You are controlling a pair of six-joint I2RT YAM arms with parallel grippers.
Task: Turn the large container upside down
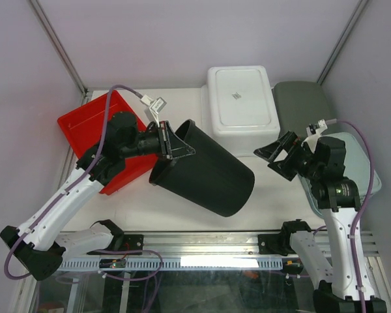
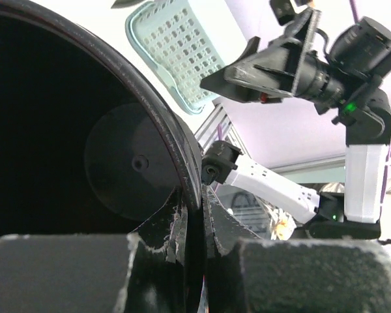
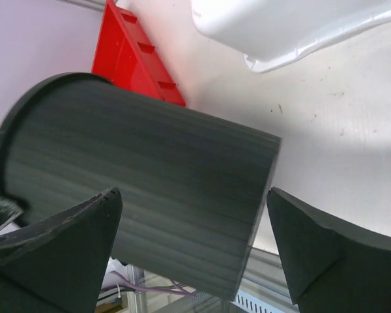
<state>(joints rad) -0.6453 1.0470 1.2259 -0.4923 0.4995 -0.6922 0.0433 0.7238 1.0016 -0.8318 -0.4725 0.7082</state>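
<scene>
Rim grip at the half-turn stage. Your left pincer (image 1: 173,145) is clamped tight on the rim of the large black container (image 1: 208,173). In the left wrist view the rim runs down between its fingers (image 2: 163,261), one inside the mouth and one outside.

From that grip the container stretches away on its side. Its mouth is at the left pincer and its closed base points toward your right pincer (image 1: 277,160). Whether the wall rests on the table (image 1: 150,202) cannot be told.

The right pincer is spread to its full width and holds nothing. It stands just off the base end, apart from it, with the container's wall (image 3: 150,176) framed between its two fingers.

Beyond the left pincer sits a red bin (image 1: 85,120). Farther off, past the container, lie a white tub (image 1: 240,98) turned bottom up and a grey tray (image 1: 303,104).

Judged from this pose, about half the turn is made: the mouth faces sideways, not down. What is left for you is to carry the rotation on until the rim meets the table, then let go.
</scene>
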